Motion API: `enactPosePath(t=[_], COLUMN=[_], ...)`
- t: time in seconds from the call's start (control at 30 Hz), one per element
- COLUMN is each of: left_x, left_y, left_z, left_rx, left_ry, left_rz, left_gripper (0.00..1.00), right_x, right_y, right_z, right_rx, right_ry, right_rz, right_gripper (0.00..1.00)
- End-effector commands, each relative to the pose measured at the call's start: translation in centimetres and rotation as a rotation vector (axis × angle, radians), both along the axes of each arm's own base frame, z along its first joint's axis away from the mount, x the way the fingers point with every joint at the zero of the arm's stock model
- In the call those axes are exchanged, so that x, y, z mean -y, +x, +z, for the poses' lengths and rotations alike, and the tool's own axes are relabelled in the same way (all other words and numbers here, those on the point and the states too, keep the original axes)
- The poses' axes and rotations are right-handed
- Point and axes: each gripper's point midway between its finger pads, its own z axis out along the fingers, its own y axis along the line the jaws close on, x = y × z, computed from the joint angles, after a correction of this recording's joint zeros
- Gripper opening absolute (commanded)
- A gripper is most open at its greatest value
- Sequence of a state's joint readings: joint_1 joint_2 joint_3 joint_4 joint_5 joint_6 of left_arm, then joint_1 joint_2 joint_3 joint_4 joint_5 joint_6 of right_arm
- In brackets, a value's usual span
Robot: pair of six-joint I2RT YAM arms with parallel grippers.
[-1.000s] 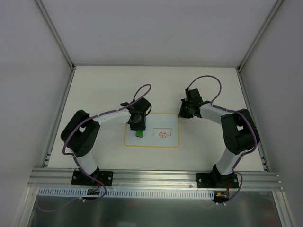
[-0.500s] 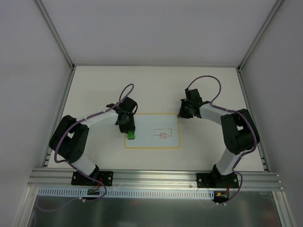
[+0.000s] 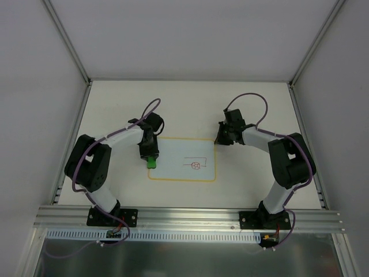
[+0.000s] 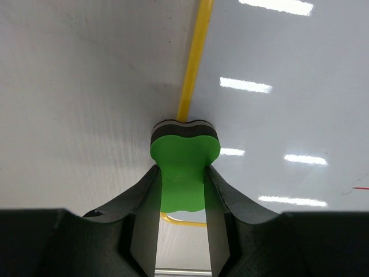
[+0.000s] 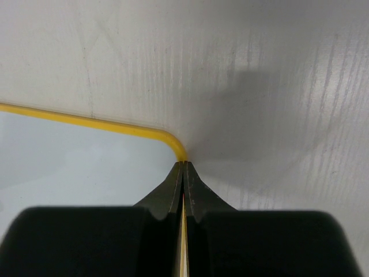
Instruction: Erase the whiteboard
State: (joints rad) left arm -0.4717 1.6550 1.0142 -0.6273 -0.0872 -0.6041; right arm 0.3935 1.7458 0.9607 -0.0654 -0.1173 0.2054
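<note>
Whiteboard (image 3: 176, 172): flat on the bench (image 3: 115, 104), between the two arms, near mid-bench. Small white rectangle, rounded corners, thin yellow border (image 4: 193, 63). Surface glossy; ceiling lights mirrored as bright bars in the left wrist view. Small red line drawing (image 3: 196, 164) right of centre.

Bench: matte off-white, faintly ribbed and scuffed in both wrist views.

Left hand (image 3: 150, 154): closed on a green eraser (image 3: 151, 162), at the board's left edge. In the left wrist view, hand (image 4: 183, 170) with dark, smooth fingers (image 4: 144, 231) clamping the eraser (image 4: 184, 153) at its narrow waist. Eraser lobed at the free end, soft-looking, green on top with a dark layer and a pale layer beneath. Free end sits over the yellow border.

Right hand (image 3: 221, 138): at the board's far right corner. In the right wrist view, hand (image 5: 183, 173) with tips pressed together and nothing seen held between them. Tips at the rounded corner of the border (image 5: 86, 121); thin yellow sliver visible in the seam between fingers.

Top view only: whole board outline, drawing, both arms. Left wrist only: eraser layering, a trace of red line (image 4: 360, 188) at the frame edge. Right wrist only: tight closure of the tips. Contact of the tips with the board: cannot tell.
</note>
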Motion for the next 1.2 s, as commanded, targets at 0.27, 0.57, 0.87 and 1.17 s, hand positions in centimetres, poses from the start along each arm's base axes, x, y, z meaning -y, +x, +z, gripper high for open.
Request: enactPosePath(t=[0.27, 0.57, 0.87, 1.17], left_x=[8.6, 19.9, 16.8, 5.0], left_y=[0.1, -1.3, -2.3, -3.2], left_z=[-1.2, -2.2, -3.2, -3.7], left_rx=[-0.05, -0.071, -0.059, -0.115], left_ry=[-0.017, -0.156, -0.04, 0.127], left_rz=[-0.239, -0.419, -0.377, -0.186], left_gripper=[0.0, 0.0, 0.0, 0.0], right_x=[1.7, 1.6, 1.9, 2.0], right_y=[-1.9, -1.7, -1.8, -1.7], right_z=[-1.8, -1.7, -1.4, -1.4], right_rx=[-0.064, -0.061, -0.052, -0.051], right_ry=[-0.07, -0.063, -0.075, -0.081], right_rz=[-0.016, -0.021, -0.027, -0.032], right_gripper=[0.0, 0.0, 0.0, 0.0])
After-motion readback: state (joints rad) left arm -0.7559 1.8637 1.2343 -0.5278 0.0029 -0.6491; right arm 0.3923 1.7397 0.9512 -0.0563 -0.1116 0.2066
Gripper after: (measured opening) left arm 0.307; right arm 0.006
